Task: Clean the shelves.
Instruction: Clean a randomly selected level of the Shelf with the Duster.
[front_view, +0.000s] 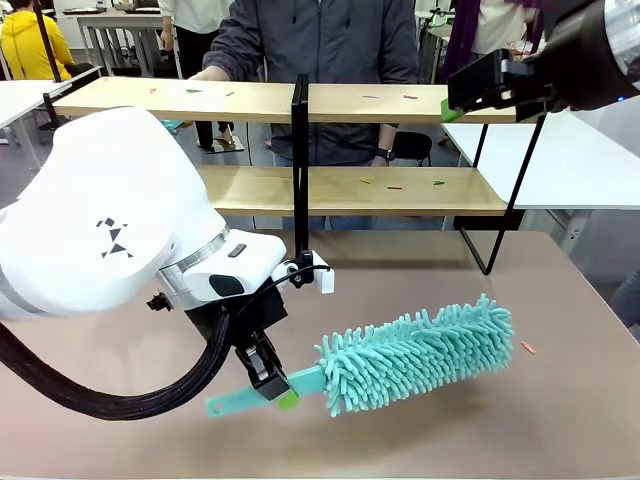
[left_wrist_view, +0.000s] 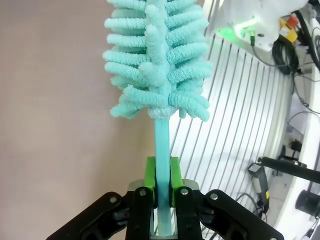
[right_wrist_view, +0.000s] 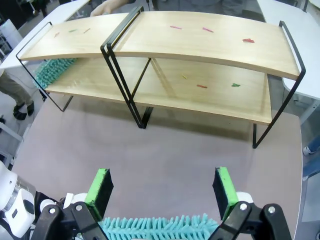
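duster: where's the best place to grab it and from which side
Grip the thin straight handle, not the soft fluffy head. Come down at the handle end, jaws either side, as the left gripper is shut on it.

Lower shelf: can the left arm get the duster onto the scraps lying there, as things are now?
Probably yes. The left hand is shut on the handle of the duster, the tabletop before it is free, and the lower shelf is open in front. The black upright stands left of the scraps.

specks (right_wrist_view: 201, 86) too small — perhaps scraps, shelves (front_view: 260, 100) partly hidden
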